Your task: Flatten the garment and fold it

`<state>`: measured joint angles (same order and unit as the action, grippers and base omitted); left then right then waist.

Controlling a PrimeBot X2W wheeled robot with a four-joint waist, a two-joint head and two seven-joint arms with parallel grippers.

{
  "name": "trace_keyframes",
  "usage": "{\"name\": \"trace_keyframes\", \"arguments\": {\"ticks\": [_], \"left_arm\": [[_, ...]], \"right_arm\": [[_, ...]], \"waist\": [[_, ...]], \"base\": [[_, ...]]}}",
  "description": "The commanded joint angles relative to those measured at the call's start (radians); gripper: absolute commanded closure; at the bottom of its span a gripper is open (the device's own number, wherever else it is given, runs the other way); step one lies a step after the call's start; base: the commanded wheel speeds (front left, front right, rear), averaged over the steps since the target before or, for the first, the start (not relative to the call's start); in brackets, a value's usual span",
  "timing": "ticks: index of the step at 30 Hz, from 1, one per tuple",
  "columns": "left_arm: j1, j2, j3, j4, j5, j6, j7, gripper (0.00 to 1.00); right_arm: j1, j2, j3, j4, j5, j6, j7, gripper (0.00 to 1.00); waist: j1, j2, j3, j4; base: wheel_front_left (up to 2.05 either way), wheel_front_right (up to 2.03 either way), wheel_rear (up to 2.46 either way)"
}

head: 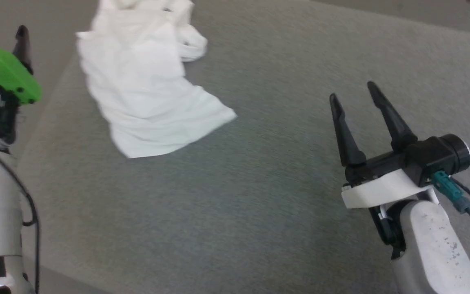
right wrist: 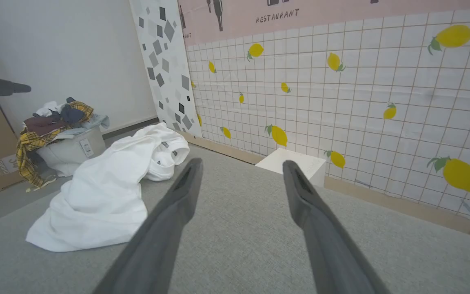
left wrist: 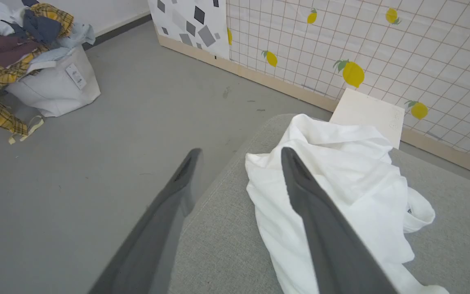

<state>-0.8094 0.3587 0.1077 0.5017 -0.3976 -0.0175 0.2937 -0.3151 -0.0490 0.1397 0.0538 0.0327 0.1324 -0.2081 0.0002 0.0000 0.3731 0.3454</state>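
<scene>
- Left gripper (head: pixel 5 37): poised over the table's left edge, just beside the shirt. Jaws spread wide, holding nothing. Likely placed there to take the cloth's near-left side.
- Shirt (head: pixel 145 81): a white, crumpled heap at the table's far left corner, running back along the left edge. One looped cuff or hem sticks out on its right side. Not flattened and not folded, so I judge the task is at its start.
- Right gripper (head: pixel 352 92): above bare table toward the right edge, well apart from the shirt. Jaws wide apart and empty. It will have to reach across leftward to help spread the cloth.
- Table (head: pixel 235 204): grey woven covering, padded look, rounded corner. The bare middle leaves room to lay the shirt out.
- Room: a pale laundry basket (left wrist: pixel 55 85) heaped with mixed clothes stands on the grey floor (left wrist: pixel 96 183) at left. A white box (right wrist: pixel 296 165) sits past the far edge. Behind it is a tiled wall (right wrist: pixel 341 81) printed with lemons.
</scene>
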Motion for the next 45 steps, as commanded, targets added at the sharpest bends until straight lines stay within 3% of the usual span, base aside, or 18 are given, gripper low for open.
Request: {"name": "trace_keyframes", "arguments": {"ticks": [1,6,15,16,17,18,19,26,30,37,45], "left_arm": [[-0.018,0.010,0.015,-0.001,-0.023,0.004,0.037,0.00],[0.006,0.027,0.043,-0.011,-0.076,0.030,0.196,0.00],[0.124,-0.045,0.104,-0.048,-0.215,0.139,0.485,0.00],[0.139,-0.045,0.104,-0.056,-0.217,0.147,0.506,0.11],[0.156,-0.041,0.102,-0.071,-0.214,0.153,0.519,0.55],[0.167,-0.034,0.101,-0.089,-0.204,0.152,0.507,0.85],[0.172,-0.018,0.105,-0.117,-0.184,0.148,0.460,1.00],[0.132,0.056,0.113,-0.199,0.010,0.156,-0.041,1.00],[0.076,0.088,0.071,-0.197,0.079,0.116,-0.237,1.00],[-0.045,0.083,-0.046,-0.228,0.147,0.047,-0.385,1.00],[-0.131,-0.041,-0.212,-0.272,0.154,-0.023,-0.392,1.00]], "right_arm": [[-0.023,-0.001,-0.006,0.004,0.012,-0.002,-0.013,0.00],[-0.052,-0.001,-0.015,0.016,0.029,-0.002,-0.032,0.00],[-0.078,-0.001,-0.023,0.054,0.039,-0.002,-0.049,0.00],[-0.077,-0.001,-0.023,0.058,0.041,-0.002,-0.050,0.00],[-0.073,-0.001,-0.025,0.063,0.043,-0.002,-0.051,0.00],[-0.070,-0.001,-0.028,0.067,0.046,-0.002,-0.051,0.00],[-0.065,-0.001,-0.032,0.071,0.052,-0.002,-0.052,0.00],[0.000,-0.001,-0.072,0.104,0.071,-0.002,-0.053,0.00],[0.051,-0.001,-0.089,0.116,0.096,-0.002,-0.053,0.00],[0.118,-0.001,-0.112,0.126,0.129,-0.002,-0.053,0.00],[0.176,-0.001,-0.128,0.131,0.150,-0.002,-0.054,0.00]], "waist": [[-0.0002,0.0000,0.240,-0.238],[-0.0002,0.0000,0.290,-0.280],[-0.0002,0.0000,0.273,-0.283],[-0.0002,0.0000,0.262,-0.280],[-0.0002,0.0000,0.245,-0.276],[-0.0002,0.0000,0.228,-0.271],[-0.0002,0.0000,0.209,-0.265],[-0.0002,0.0000,0.027,-0.217],[-0.0002,0.0000,-0.082,-0.207],[-0.0002,0.0000,-0.219,-0.226],[-0.0002,0.0000,-0.312,-0.306]], "base": [[0.00,0.00,0.00],[0.00,0.00,0.00],[0.00,0.00,0.00],[0.00,0.00,0.00],[0.00,0.00,0.00],[0.00,0.00,0.00],[0.00,0.00,0.00],[0.00,0.00,0.00],[0.00,0.00,0.00],[0.00,0.00,0.00],[0.00,0.00,0.00]]}}
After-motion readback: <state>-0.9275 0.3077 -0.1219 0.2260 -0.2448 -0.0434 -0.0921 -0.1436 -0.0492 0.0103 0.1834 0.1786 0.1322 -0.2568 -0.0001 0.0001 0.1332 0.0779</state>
